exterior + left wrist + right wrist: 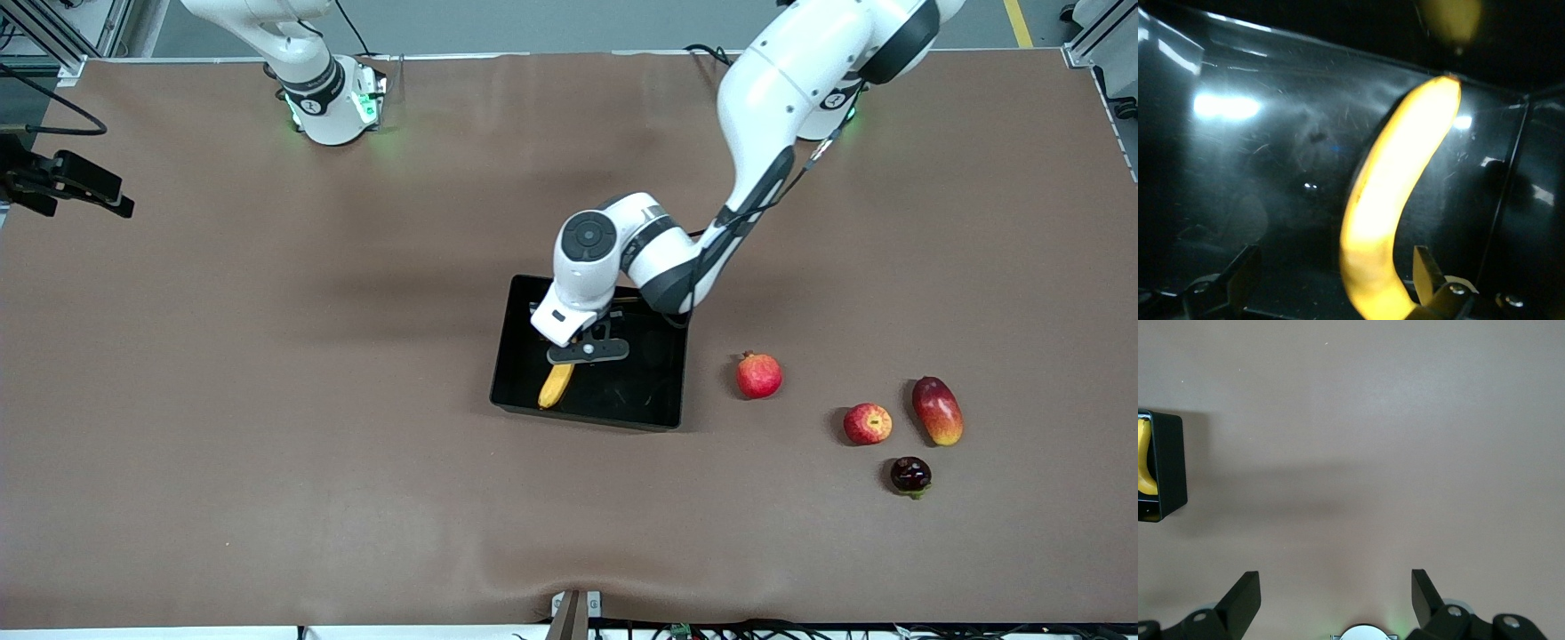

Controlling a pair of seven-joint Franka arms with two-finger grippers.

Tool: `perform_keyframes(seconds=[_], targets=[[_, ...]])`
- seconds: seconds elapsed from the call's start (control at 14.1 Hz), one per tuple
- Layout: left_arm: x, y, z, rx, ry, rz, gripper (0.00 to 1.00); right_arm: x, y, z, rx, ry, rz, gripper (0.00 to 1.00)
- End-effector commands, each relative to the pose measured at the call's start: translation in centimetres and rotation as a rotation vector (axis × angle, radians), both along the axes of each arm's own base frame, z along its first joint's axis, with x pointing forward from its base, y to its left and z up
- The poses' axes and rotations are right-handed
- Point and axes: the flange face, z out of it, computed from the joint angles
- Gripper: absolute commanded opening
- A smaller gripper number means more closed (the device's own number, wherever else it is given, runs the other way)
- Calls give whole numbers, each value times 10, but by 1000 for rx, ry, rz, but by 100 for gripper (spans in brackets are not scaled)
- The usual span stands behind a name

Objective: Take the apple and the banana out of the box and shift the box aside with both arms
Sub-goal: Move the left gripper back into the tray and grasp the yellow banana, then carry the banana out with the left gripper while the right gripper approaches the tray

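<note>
Dark fruit (910, 475) nearest; banana (556, 385) in tray (662, 416); no legible writing.

Banana (556, 385) inside box (524, 313).

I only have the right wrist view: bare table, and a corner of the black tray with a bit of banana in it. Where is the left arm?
Observer: The left tool is over the black tray, open, with the banana lying loose on the tray floor between its fingers.
Operator: Any fruit still out?
Observer: Yes. The apple sits on the table toward the left arm's end, beside the mango.
Operator: And my own tool?
Observer: The right tool is open over bare table, holding nothing.
</note>
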Motion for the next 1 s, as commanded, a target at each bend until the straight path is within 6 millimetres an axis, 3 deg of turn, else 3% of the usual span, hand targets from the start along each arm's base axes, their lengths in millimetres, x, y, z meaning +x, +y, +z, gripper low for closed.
perform_keyframes(seconds=[0.0,0.14,0.28,0.5,0.57,0.78,0.92], targets=[[4,-4,-1,10,-33,9,100,2,3,1,-3,2,-8,100],[0,-5,-15,21,-18,6,96,2,4,0,-2,3,-6,100],[-2,-5,-23,26,-10,4,73,6,8,-5,2,7,0,100],[-2,-6,-28,10,-7,11,10,15,33,-17,2,21,44,100],[-1,-6,-25,6,-12,12,0,21,48,-24,1,23,70,100],[4,-6,1,0,-41,11,0,36,80,-48,-1,35,119,100],[13,4,40,27,-64,16,0,47,111,-71,0,45,166,100]])
